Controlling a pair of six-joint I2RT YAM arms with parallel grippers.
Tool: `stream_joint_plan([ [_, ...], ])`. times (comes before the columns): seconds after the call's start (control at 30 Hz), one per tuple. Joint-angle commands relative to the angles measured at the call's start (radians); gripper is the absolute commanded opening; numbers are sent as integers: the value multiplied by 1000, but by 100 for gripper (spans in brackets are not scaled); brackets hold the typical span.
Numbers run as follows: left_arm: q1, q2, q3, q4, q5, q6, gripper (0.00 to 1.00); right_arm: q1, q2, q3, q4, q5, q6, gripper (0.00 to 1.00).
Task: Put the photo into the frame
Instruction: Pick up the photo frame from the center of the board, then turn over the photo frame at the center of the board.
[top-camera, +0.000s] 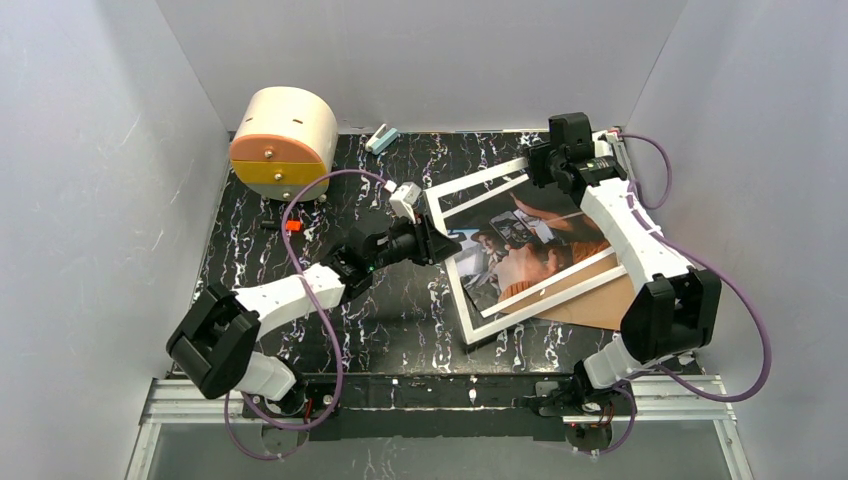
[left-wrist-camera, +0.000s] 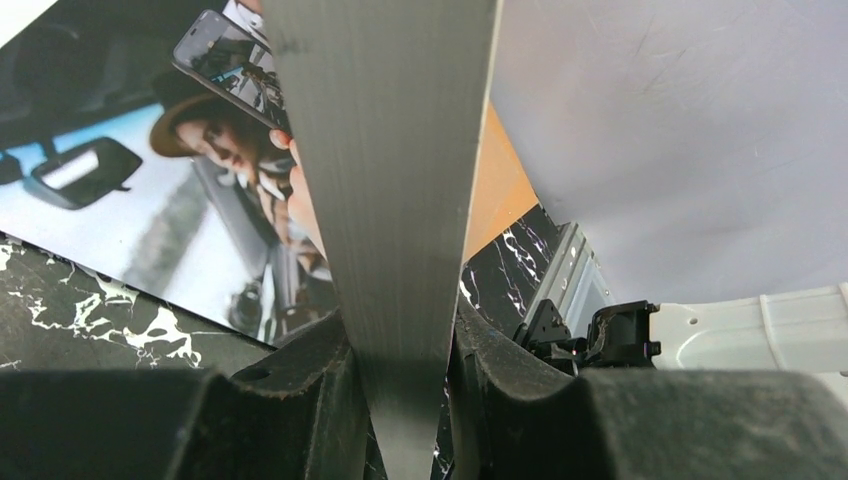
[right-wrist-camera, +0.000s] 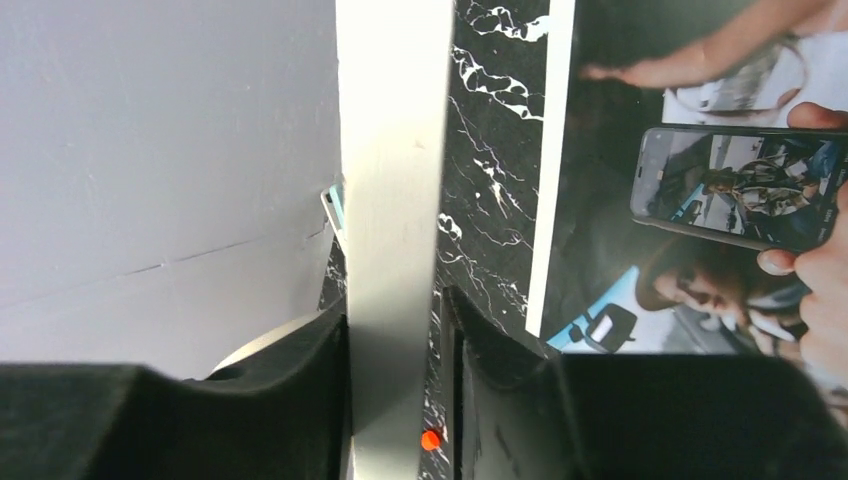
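Black marble tabletop, right half: frame tilted over photo. Left gripper pinches its left rim; right gripper straddles far rim, clamped or not, can't tell. Likely light, stiff, glass fragile; hold by the rim only.

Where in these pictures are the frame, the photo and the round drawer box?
frame (top-camera: 476, 175): top external view, far white rail.
photo (top-camera: 525, 250): top external view, middle of print.
round drawer box (top-camera: 292, 115): top external view, cream top.
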Motion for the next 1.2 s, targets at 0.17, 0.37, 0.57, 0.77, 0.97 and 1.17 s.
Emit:
stream_joint_plan([
  [0.17, -5, -136, -2, -84, -17, 60, 9, 0, -144, 8, -40, 111, 31, 20],
  [0.37, -4, -249, 29, -189, 36, 71, 60, 20, -245, 58, -97, 158, 22, 19],
  [0.57, -3, -363, 69, -322, 91, 119, 82, 29, -286, 149, -71, 167, -60, 19],
  [0.77, -4, -474, 154, -470, 10, 156, 86, 29, -263, 235, 80, 34, -263, 19],
  [0.97, -3, -546, 261, -542, -59, 166, 86, 30, -215, 226, 261, -213, -343, 20],
  [1.17, -4, -576, 388, -615, -172, 139, 86, 41, -96, 298, 321, -608, -388, 19],
])
